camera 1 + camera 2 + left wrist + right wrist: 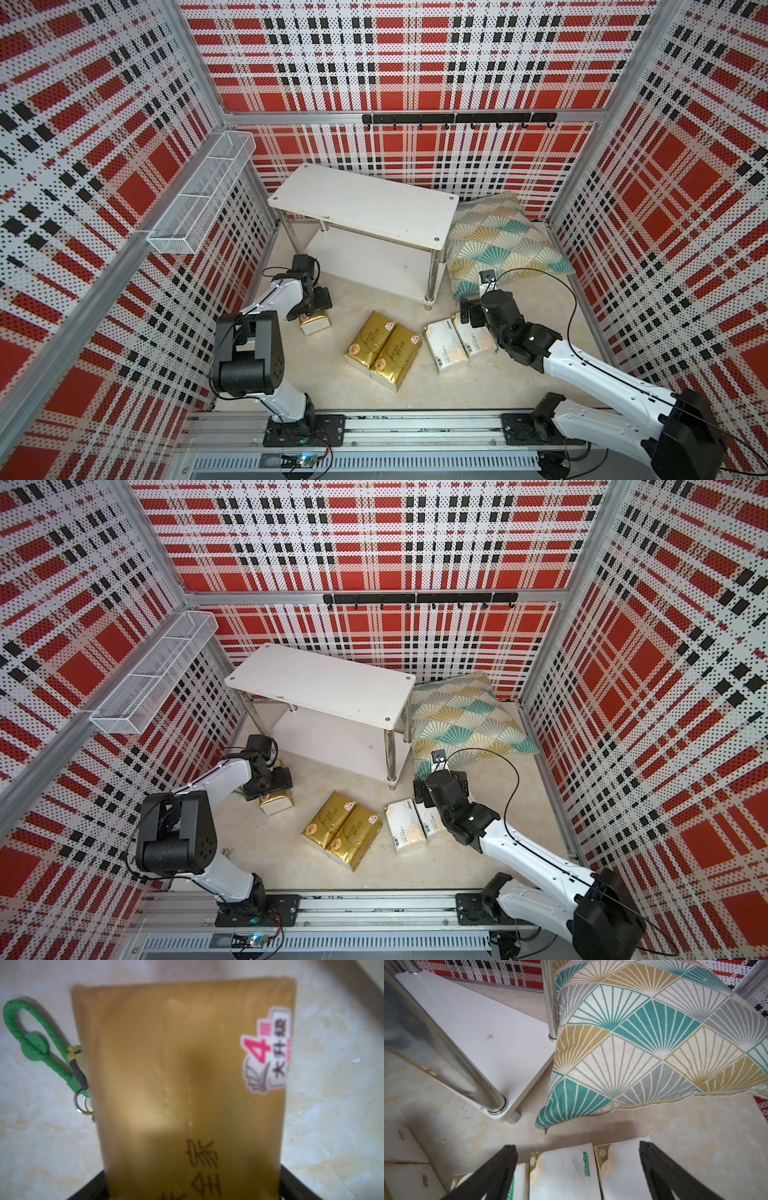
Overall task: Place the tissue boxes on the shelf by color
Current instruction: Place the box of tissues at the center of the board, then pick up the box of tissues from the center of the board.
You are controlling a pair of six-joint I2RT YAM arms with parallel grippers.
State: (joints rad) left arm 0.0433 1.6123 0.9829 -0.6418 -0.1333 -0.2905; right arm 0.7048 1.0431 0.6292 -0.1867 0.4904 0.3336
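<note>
A gold tissue box (316, 321) (187, 1064) stands on the floor in front of the shelf's left end. My left gripper (318, 305) (191, 1180) is down over it, open, with one black finger on each side of the pack. Two more gold boxes (372, 338) (397, 358) lie side by side mid-floor. White tissue boxes (441, 348) (562, 1174) lie in a row to their right. My right gripper (467, 313) (577, 1146) hovers open over their far ends. Both boards of the shelf (361, 203) (467, 1022) are bare.
A fan-patterned pillow (498, 241) (654, 1032) leans against the shelf's right legs, close to the right gripper. A green cord with a key ring (37, 1043) lies on the floor beside the left gold box. A wire basket (199, 195) hangs on the left wall.
</note>
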